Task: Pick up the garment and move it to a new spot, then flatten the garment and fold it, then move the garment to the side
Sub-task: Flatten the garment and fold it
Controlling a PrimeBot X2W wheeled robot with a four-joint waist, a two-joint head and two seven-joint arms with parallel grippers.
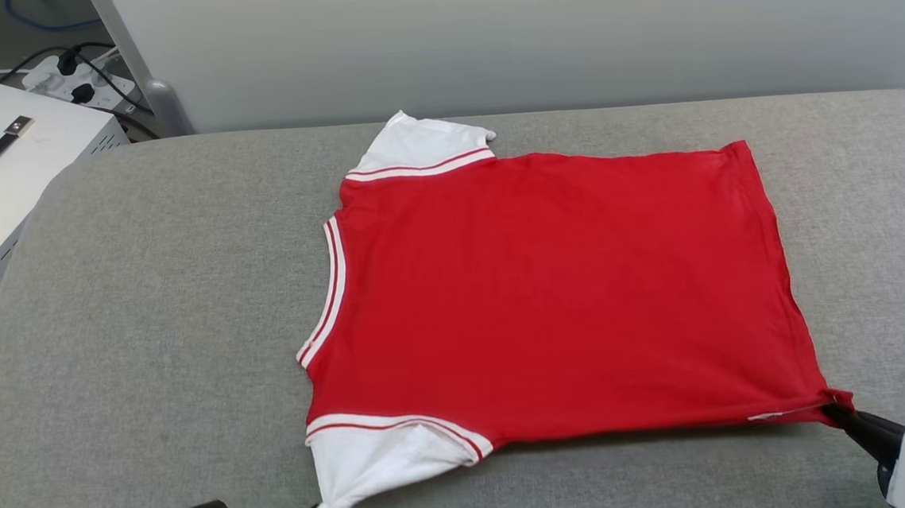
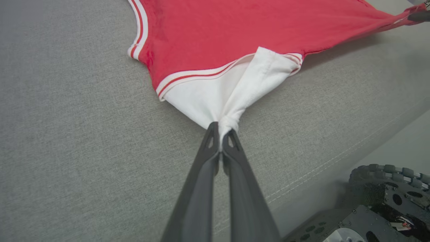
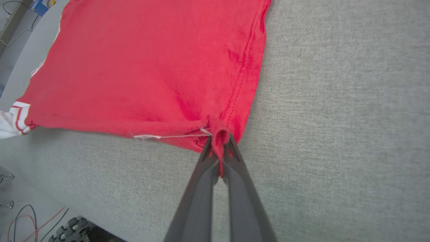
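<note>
We judge the garment [image 1: 559,294] flattened, the left gripper [image 2: 220,127] clamped on its sleeve tip and the right gripper [image 3: 220,140] on its hem corner; folding and moving aside remain.

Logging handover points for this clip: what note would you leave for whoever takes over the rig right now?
Left hand: shut on the tip of the near white sleeve.
Right hand: shut on the near red hem corner.
Jersey: spread on the grey pad, plain red side up, near edge taut between both grips.
Done: laid out, nearly flat.
Left: release, fold, move aside.
</note>
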